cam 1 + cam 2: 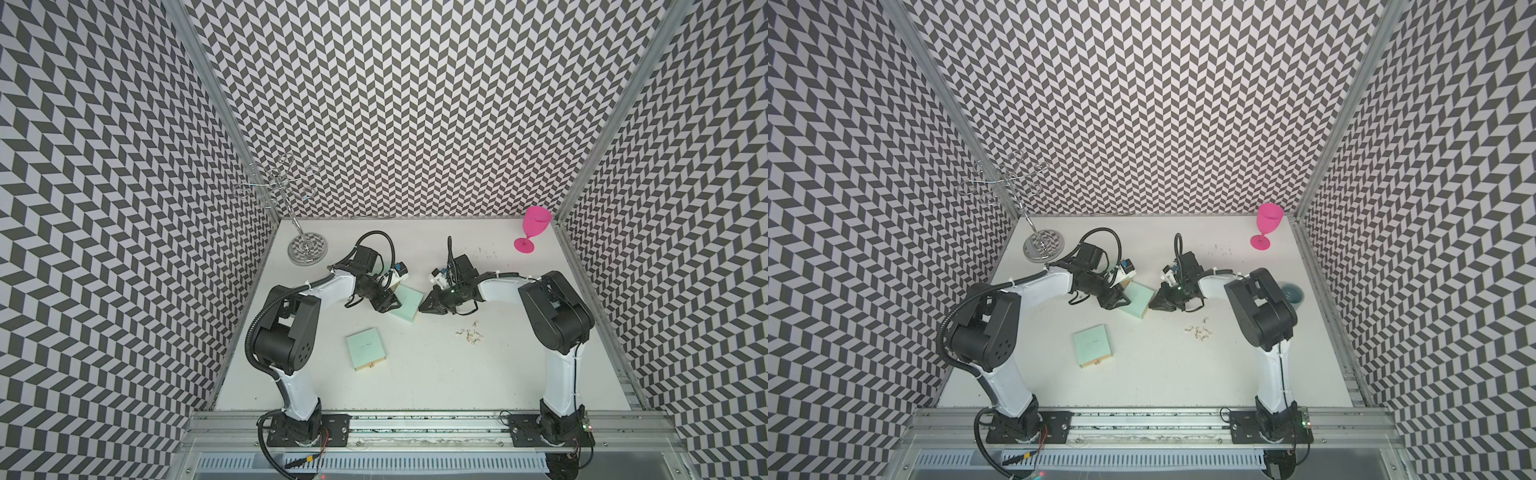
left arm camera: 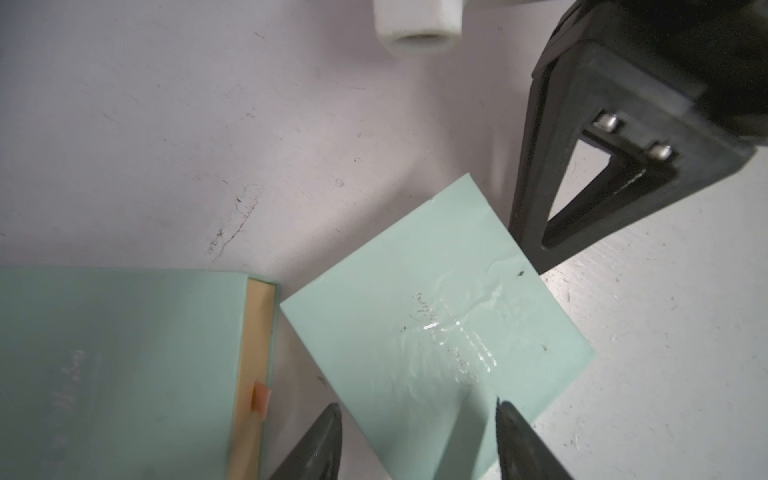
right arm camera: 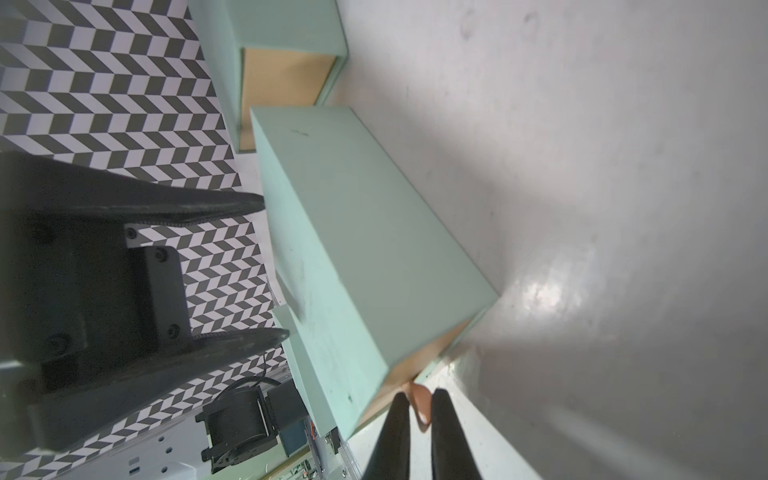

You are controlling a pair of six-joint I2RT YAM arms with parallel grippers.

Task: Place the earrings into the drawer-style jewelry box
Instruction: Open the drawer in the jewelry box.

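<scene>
Tabletop lot, listed from the left. Wire stand (image 1: 307, 249) – chrome, round base, looped arms, at the far left corner of the table (image 1: 415, 382). Second box (image 1: 365, 347) – mint green, flat on the table nearer the arm bases, tan drawer front with a small pull facing the bases, touched by neither arm. Left gripper (image 2: 415, 405) – jaws open at the left edge of the jewelry box (image 1: 409, 304), not clamping its mint sleeve. The jewelry box sits mid-table, turned at an angle, silver script on its lid in the left wrist view. Right gripper (image 1: 421, 309) – at the box's right-hand corner, where the tan drawer end shows. Its fingers (image 3: 395, 432) are drawn close together, pinching the small peach pull tab (image 3: 420, 406). Earrings (image 1: 471, 334) – a loose cluster of tiny silvery hooks with pale beads, lying on the table to the right of the right gripper and nearer the bases, outside both boxes. Pink goblet (image 1: 536, 226) – upright, far right corner. Blue-grey bowl (image 1: 1292, 293) – seen in a top view, partly hidden behind the right arm.
</scene>
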